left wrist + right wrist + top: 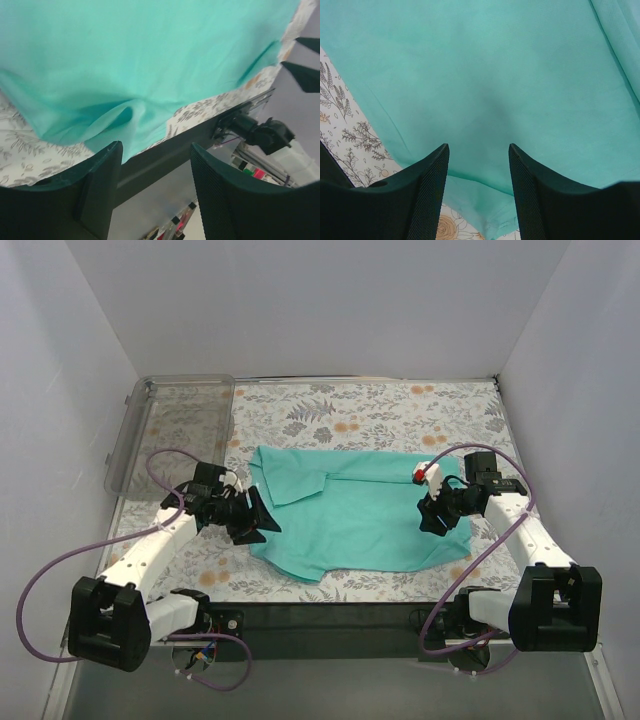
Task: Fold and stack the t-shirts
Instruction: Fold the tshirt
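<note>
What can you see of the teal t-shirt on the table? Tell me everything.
The t-shirt is plain teal-green, soft-looking fabric with no print. It lies spread mostly flat on the floral table cover, with its far edge and far-left flap folded in over the body. A small wrinkle bunches at its left edge, close to the open left end effector. The open right end effector hangs over its right part. Neither clamps the cloth.

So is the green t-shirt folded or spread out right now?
Mostly spread: the t-shirt lies flat on the table, only its far edge and far-left flap turned over onto the body.
</note>
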Robot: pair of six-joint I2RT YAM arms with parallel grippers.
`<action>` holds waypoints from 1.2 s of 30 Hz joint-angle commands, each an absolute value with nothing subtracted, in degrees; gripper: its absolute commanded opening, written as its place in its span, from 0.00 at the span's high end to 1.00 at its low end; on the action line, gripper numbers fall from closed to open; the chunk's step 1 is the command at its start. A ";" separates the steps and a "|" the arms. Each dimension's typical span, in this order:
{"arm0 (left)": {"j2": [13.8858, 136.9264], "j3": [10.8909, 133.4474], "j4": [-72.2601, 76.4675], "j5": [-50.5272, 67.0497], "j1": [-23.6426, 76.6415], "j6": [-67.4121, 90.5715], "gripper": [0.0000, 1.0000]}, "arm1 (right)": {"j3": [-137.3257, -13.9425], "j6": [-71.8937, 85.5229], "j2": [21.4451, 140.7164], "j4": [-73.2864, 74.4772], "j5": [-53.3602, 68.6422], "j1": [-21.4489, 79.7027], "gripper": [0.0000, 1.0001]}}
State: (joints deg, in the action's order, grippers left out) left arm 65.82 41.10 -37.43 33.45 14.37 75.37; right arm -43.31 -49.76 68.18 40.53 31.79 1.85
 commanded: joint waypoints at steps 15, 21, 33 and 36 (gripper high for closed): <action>65.47 36.91 -44.92 26.90 16.96 72.68 0.55 | -42.10 -48.69 67.50 39.81 34.89 1.49 0.51; 68.38 37.44 -41.05 24.00 19.60 75.49 0.58 | -41.75 -48.69 66.97 39.81 34.98 1.49 0.51; 70.83 41.21 -34.29 33.99 19.69 79.80 0.96 | -42.53 -53.07 66.97 41.65 40.51 2.37 0.51; 73.56 42.01 -31.22 37.95 19.69 82.35 0.95 | -45.17 -55.28 68.64 44.12 43.24 9.03 0.51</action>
